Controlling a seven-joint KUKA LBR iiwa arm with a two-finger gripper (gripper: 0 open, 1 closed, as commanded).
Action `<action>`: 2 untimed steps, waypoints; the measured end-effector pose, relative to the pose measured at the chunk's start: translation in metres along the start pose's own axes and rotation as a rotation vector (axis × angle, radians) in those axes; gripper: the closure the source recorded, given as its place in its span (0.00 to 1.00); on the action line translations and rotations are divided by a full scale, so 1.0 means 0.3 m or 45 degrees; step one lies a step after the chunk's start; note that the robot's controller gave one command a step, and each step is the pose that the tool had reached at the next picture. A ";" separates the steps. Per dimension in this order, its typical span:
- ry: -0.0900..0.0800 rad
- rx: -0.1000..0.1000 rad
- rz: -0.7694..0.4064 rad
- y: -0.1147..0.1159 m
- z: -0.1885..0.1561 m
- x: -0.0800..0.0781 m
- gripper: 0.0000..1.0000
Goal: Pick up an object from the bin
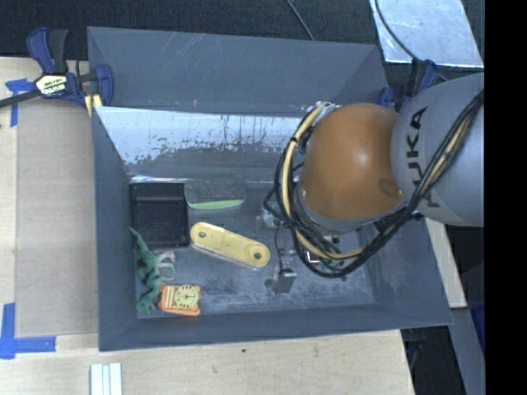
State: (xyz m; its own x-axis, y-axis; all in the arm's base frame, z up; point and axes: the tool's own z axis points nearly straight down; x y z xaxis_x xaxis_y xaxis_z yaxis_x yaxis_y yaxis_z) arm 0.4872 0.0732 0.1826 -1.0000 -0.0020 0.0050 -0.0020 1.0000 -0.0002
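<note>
Early in the pick: no grasp seen yet, lifting left to do. Gripper (282, 276) over bare floor at lower centre of the bin (247, 81), spread or closed impossible to tell. Nearest, just to its left and unheld: yellow oblong piece (230, 246). Further left: black box (160, 213), green strip (217, 206), green toy figure (148, 274), small orange toy (180, 299). Nothing lying between gripper and yellow piece; orange wrist cover (350, 163) masking the bin's right side.

One camera above the grey bin (247, 81), looking down, seemingly tilted slightly, arm (445, 155) entering from right

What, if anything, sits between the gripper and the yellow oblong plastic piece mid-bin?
Nothing visible. Only bare floor of the grey metal bin separates the gripper from the yellow oblong plastic piece; the black box lies beyond it.
</note>
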 end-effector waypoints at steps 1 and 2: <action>-0.009 -0.001 0.003 -0.001 -0.010 -0.006 0.00; -0.011 -0.003 0.013 0.147 0.386 -0.208 0.00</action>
State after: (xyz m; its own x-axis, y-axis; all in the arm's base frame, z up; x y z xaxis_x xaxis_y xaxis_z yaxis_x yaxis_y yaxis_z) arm 0.5489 0.1173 0.0664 -1.0000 0.0080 -0.0034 0.0080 1.0000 0.0022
